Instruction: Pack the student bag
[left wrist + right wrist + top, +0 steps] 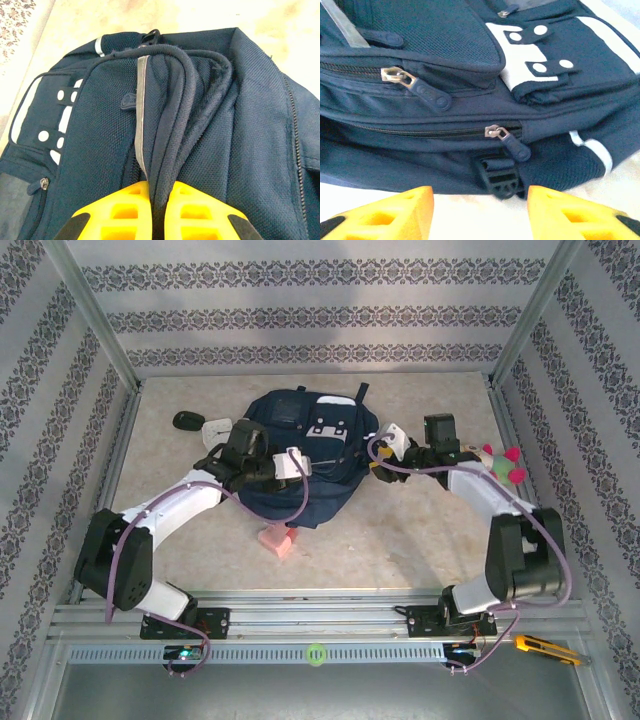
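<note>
Yellow fingers of the left gripper [160,196] are clamped on a padded fold of the student bag [335,478], which lies centre-frame in the top view, long axis running up-frame. Just right of it, the right gripper [480,212] hovers, jaws apart, nearer arm for the zip pull [509,141] straight ahead.

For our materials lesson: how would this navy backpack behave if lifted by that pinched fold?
Probably floppy: the student bag lies slumped, its fold creased in the left gripper. It would likely sag, not roll. The mesh looks grippy.
</note>
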`<state>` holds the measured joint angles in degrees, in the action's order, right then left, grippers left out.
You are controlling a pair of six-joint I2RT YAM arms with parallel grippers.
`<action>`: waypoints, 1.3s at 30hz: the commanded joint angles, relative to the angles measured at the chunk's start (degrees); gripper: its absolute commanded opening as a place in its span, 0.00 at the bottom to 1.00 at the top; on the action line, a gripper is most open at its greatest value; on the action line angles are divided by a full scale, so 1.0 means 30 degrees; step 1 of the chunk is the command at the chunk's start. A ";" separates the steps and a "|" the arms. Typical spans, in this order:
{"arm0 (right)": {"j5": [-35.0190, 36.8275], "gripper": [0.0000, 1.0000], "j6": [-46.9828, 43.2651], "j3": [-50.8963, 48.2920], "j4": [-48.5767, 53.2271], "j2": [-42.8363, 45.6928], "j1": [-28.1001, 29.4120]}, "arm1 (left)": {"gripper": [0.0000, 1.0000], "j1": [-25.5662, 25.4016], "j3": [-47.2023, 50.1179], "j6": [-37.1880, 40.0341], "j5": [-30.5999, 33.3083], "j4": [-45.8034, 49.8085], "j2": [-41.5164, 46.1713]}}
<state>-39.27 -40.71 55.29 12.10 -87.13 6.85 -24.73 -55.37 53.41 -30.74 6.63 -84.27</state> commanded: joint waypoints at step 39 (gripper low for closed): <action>-0.1250 0.25 -0.9628 1.4538 1.6367 -1.1890 0.1262 | 0.00 -0.0281 -0.0131 0.0139 -0.1027 -0.4213 -0.0273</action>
<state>-39.27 -71.75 97.89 57.45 -121.80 10.26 -25.06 -52.95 54.83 -31.73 0.78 -84.88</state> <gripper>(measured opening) 0.258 0.075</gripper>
